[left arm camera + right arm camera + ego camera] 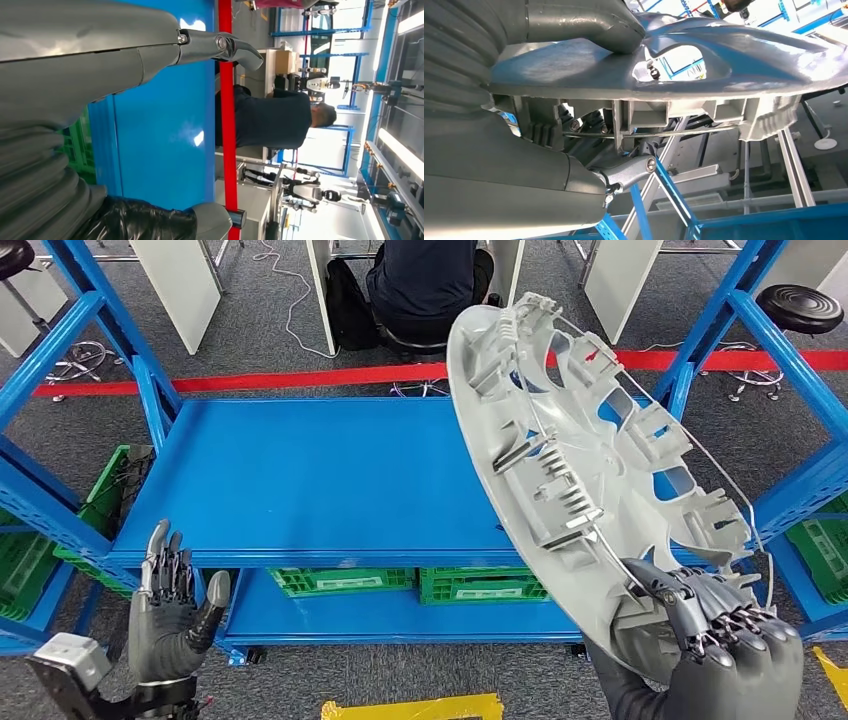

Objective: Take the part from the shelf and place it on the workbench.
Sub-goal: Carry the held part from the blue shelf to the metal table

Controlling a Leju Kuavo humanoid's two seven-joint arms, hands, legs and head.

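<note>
One part [590, 455], grey wheel-cover type, off the shelf [320, 480] & tilted in air, rim gripped by right hand [715, 635]. Left hand [170, 615] released, fingers apart, holds nothing. Pickup looks done; placing on counter left.

The wheel cover [580, 470] hides the right part of the blue shelf [320, 480] behind it, and its lower rim is covered by the right hand [715, 650], whose wrist runs off the picture's bottom edge. The seated person [430, 285] is cut off at the top edge. The green crates [420, 583] under the shelf show only as a strip. In the right wrist view the cover [704, 65] runs past the right edge.
</note>
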